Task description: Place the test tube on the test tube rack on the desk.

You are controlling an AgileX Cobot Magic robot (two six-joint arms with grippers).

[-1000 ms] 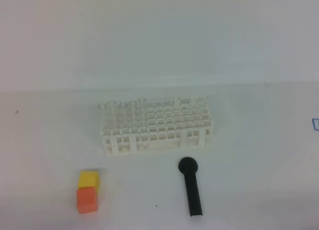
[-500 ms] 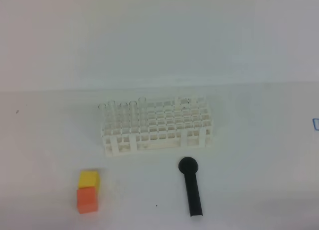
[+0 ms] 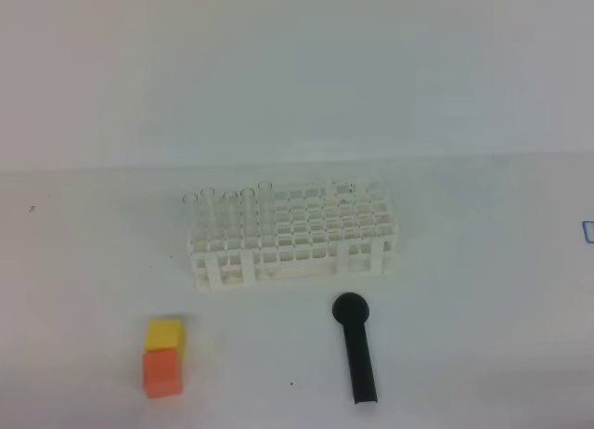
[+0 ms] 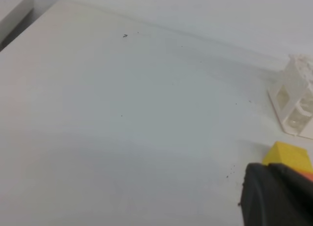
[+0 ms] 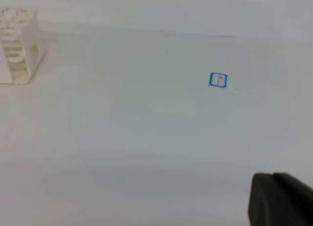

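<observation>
The white test tube rack [image 3: 292, 239] stands in the middle of the desk [image 3: 483, 290]. Several clear test tubes [image 3: 209, 204] stand upright in its back-left holes; I cannot tell them apart. No tube lies on the desk. Neither gripper shows in the high view. Only a black part of my left gripper [image 4: 276, 196] fills the lower right corner of the left wrist view, near the rack's end [image 4: 296, 101]. A black part of my right gripper [image 5: 281, 199] sits likewise in the right wrist view, far from the rack [image 5: 17, 45]. Both are shut with nothing seen held.
A black round-headed stick [image 3: 356, 350] lies in front of the rack. A yellow cube [image 3: 165, 333] and an orange cube [image 3: 161, 371] touch at the front left; the yellow cube [image 4: 288, 155] is close to my left gripper. A small blue square mark [image 5: 218, 79] is on the right.
</observation>
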